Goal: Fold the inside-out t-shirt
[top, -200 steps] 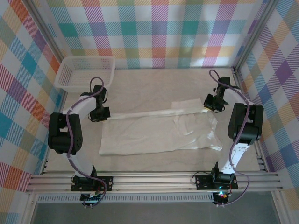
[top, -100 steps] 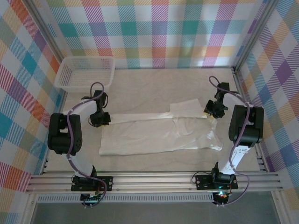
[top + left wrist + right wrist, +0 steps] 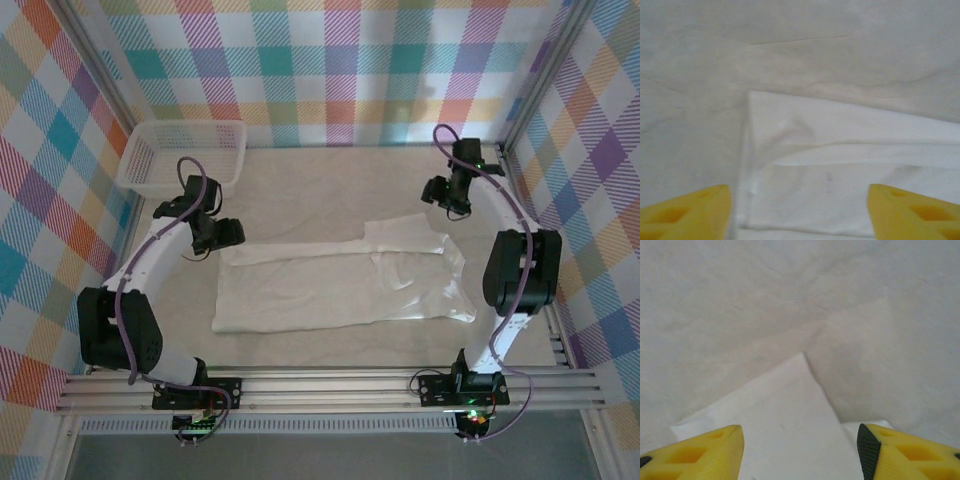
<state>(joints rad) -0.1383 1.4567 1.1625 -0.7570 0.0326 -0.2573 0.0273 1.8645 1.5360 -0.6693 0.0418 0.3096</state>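
i've got the inside-out t-shirt [image 3: 340, 290] lying flat on the bench [image 3: 330, 190], nearer to me than the white mesh basket [image 3: 190, 124] and stretching off to the basket's right. its long axis runs side to side, roughly in line with the basket's long side. the straight end, which i take for the hem, points toward the basket's side of the bench. the lumpier end, with a sleeve flap sticking out on the far edge, points away from the basket. the edge facing the basket looks doubled over toward the middle, so the shirt reads as a narrow band, and i judge one lengthwise fold is laid. where the collar sits i can't tell. the left gripper [image 3: 799, 202] hangs over the shirt corner closest to the basket with its yellow fingers [image 3: 695, 210] spread wide. cloth lies flat under them and nothing is pinched. the right gripper [image 3: 800, 445] is well apart from the basket, just beyond the sleeve flap, also spread, with the flap's point lying loose below it. i read both as lifting clear of the fabric so the laid edge stays put and i can check it before choosing the next grab points.
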